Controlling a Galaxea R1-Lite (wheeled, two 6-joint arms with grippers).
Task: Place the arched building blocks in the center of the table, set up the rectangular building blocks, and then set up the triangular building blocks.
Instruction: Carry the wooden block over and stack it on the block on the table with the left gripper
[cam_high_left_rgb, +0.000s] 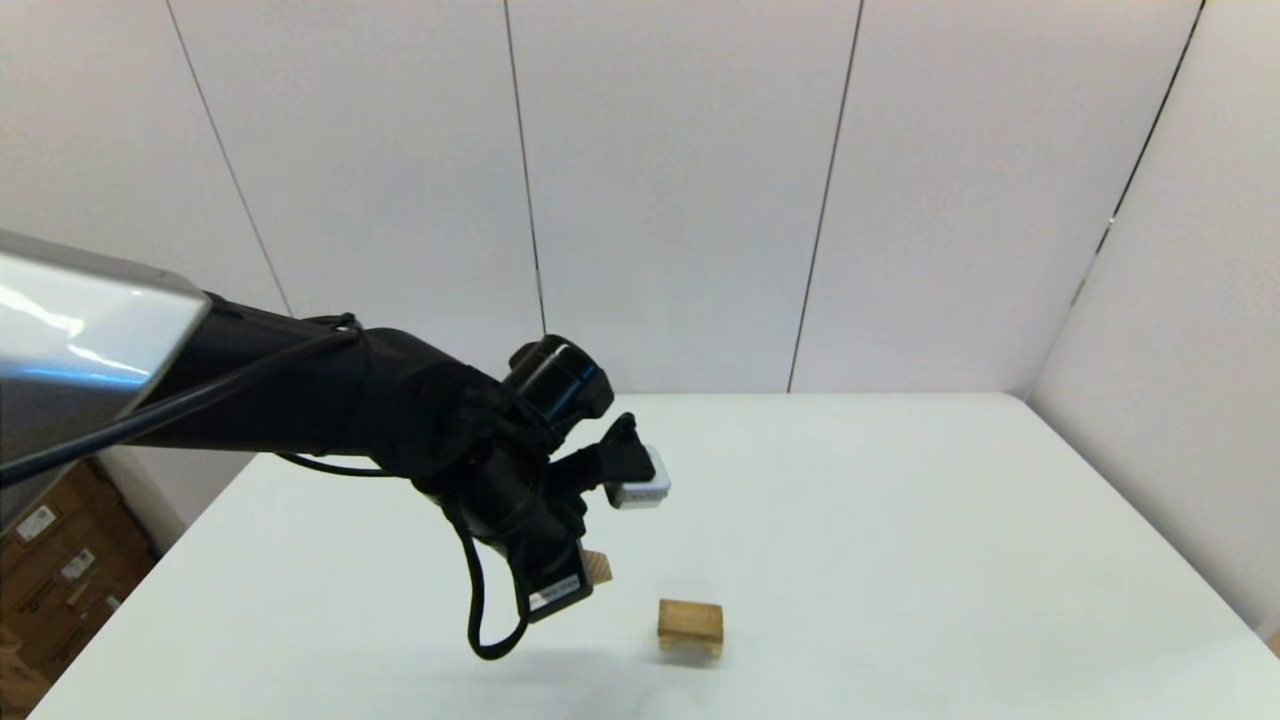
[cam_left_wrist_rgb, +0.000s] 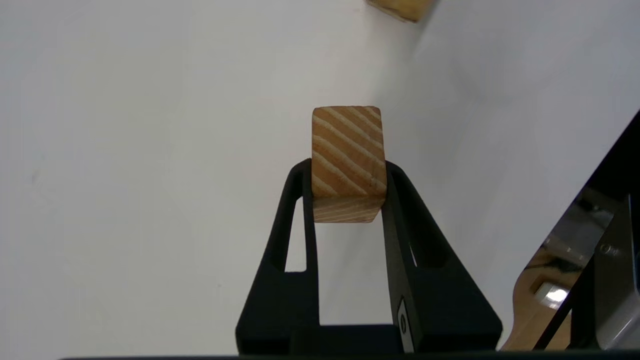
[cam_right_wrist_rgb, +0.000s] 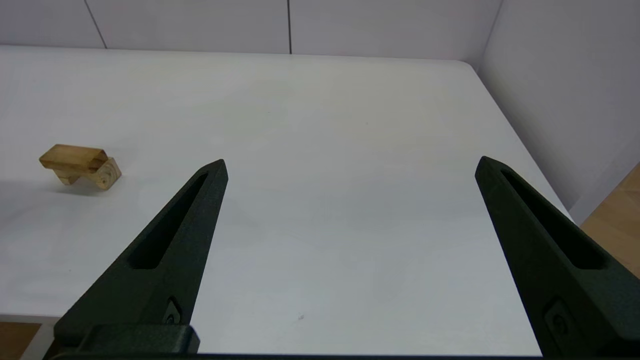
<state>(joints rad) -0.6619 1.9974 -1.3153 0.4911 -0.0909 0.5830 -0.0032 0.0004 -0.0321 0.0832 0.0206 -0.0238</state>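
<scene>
Rectangular block (cam_left_wrist_rgb: 348, 152) is clenched in my left jaws (cam_left_wrist_rgb: 348, 192) above the tabletop (cam_high_left_rgb: 900, 560); I should lower it squarely onto the arched block (cam_high_left_rgb: 690, 625). Right jaws (cam_right_wrist_rgb: 350, 167) are released.

Left arm (cam_high_left_rgb: 330, 400) reaches in from left side, left gripper (cam_high_left_rgb: 575, 575) low over near part of white table (cam_high_left_rgb: 900, 520). Bit of wooden block (cam_high_left_rgb: 598, 567) pokes out at fingers, shape hidden. Arched block (cam_high_left_rgb: 690, 626) sits just beside it, near front edge.
</scene>
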